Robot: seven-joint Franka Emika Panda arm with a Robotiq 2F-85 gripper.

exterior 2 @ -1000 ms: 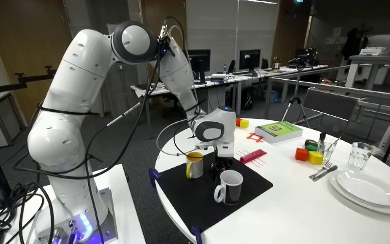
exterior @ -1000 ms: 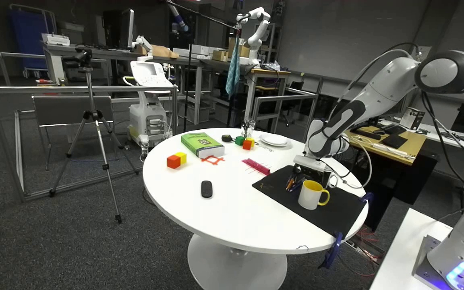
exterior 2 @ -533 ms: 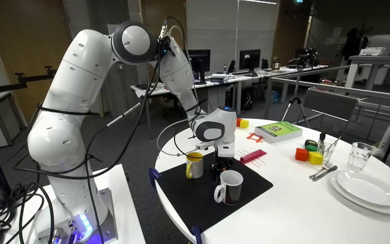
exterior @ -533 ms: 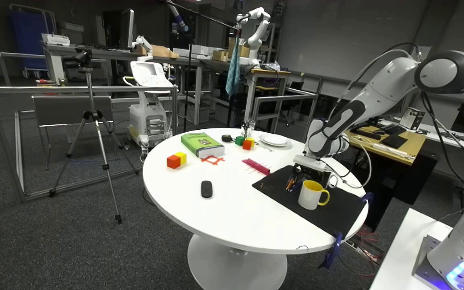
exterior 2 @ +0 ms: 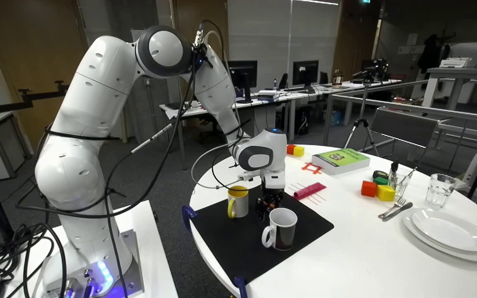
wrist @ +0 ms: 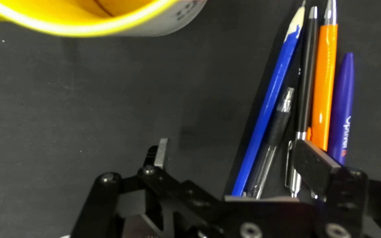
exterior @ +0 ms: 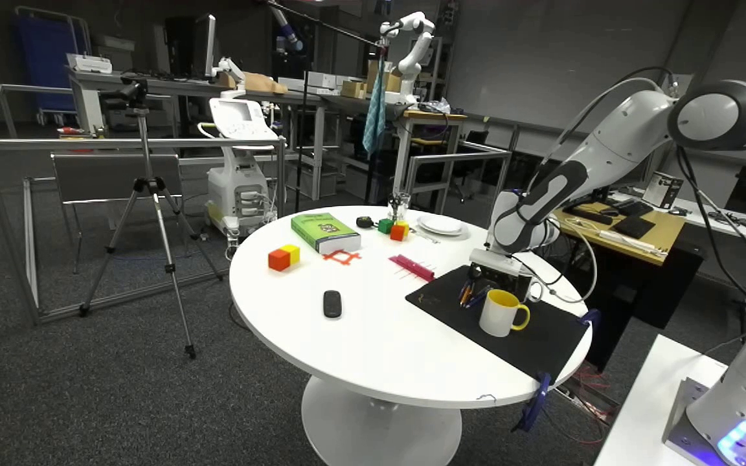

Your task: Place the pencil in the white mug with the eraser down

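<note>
A blue pencil [wrist: 267, 105] lies on the mat in the wrist view, its bare-wood tip toward the top; its lower end is hidden behind the gripper. Spread wide, my gripper [wrist: 240, 159] is above it, one finger on each side of the pencil, holding nothing. A dark clear-barrelled pen [wrist: 273, 145] also falls inside that gap. The white mug [wrist: 164, 26], with yellow inside and handle, stands upright at the wrist view's top left. Both exterior views show the mug [exterior: 498, 318] [exterior 2: 240, 205] close beside the hand.
A black pen [wrist: 307, 79], an orange pen [wrist: 324, 82] and a purple pen [wrist: 342, 99] lie right of the pencil, partly under the right finger. A dark-patterned mug [exterior 2: 286, 236] stands close to the gripper on the black mat [exterior 2: 230, 244]. A pink roll [exterior 2: 308, 190] lies beyond.
The hand has shifted very slightly up and to the left in both exterior views. Something orange beneath it shows more clearly. The mugs have stayed put.
</note>
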